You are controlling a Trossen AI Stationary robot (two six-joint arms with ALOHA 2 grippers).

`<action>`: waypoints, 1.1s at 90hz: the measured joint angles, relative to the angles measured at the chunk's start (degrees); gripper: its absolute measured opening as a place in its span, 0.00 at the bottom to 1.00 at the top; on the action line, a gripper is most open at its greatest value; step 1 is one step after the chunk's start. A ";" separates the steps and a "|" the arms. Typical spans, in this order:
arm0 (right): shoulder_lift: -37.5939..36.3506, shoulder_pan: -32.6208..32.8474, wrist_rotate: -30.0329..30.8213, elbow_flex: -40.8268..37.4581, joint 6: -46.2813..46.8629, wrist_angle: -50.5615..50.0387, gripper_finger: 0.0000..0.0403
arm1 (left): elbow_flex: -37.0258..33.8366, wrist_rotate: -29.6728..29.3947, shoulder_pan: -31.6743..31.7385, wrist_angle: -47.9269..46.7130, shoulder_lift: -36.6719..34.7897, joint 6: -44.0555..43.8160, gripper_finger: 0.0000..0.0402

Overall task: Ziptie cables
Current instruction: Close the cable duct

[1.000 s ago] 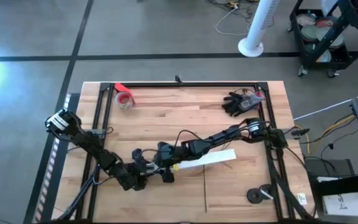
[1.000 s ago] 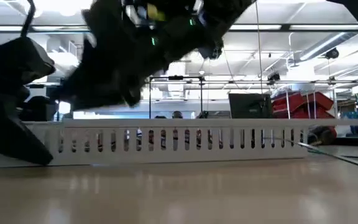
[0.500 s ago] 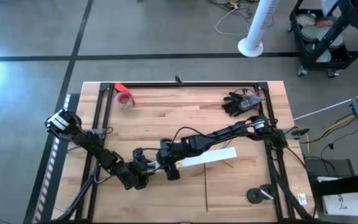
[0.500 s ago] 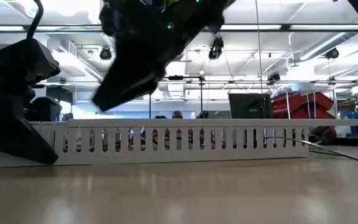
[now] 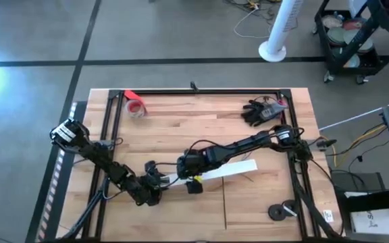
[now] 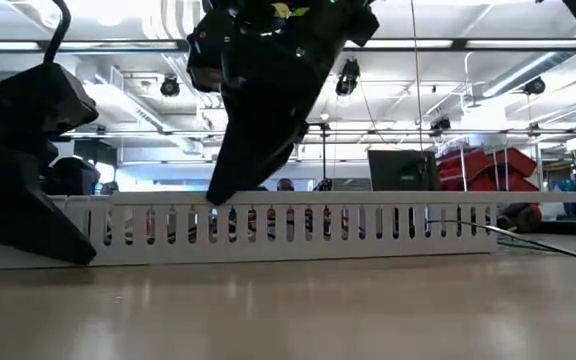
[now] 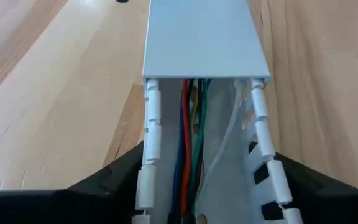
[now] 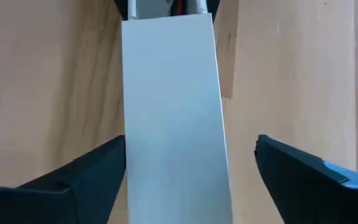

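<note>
**Cables lie in the duct, no tie in sight**

Here the cables (image 7: pixel 191 143), blue, red, green and a pale one, run lengthwise inside a white slotted cable duct (image 5: pixel 225 171) lying near the middle of the wooden counter (image 5: pixel 201 121). In the left wrist view a flat white lid (image 7: pixel 205 37) covers the far stretch of the duct, while the near stretch is uncovered and the wires show between the slotted walls.

The left end effector (image 5: pixel 155 186) sits at the duct's left end, its dark fingers (image 7: pixel 120 171) set against the outsides of the two walls, so it appears to hold the duct. The right end effector (image 5: pixel 194 185) hovers over the duct just beside it, fingers (image 8: pixel 303 171) spread wide on either side of the lid and touching nothing.

No zip tie can be made out around the wires, so the bundling itself seems not yet done; gathering and cinching the wires is judged to remain.

Elsewhere on the counter, well apart from the work, lie a red tape roll (image 5: pixel 136 106) at the far left, a black glove (image 5: pixel 256 111) at the far right, and a small dark round object (image 5: pixel 276 212) near right. Beyond is a grey floor with a white fan stand (image 5: pixel 275 40) and a cart (image 5: pixel 356 40); the low view shows a workshop with ceiling lights.
</note>
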 joint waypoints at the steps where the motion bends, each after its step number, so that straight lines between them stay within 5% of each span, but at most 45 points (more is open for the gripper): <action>1: 0.00 0.00 0.01 0.00 0.00 0.00 0.80 | 0.00 0.01 0.00 0.00 0.00 -0.01 0.56; 44: -0.04 0.07 -0.53 -1.99 -0.52 2.50 0.54 | -0.12 0.16 0.00 0.07 0.02 0.08 0.55; 99: 4.98 0.09 -2.95 -2.75 1.34 20.95 0.54 | -0.23 -0.26 0.03 1.32 0.09 1.27 0.56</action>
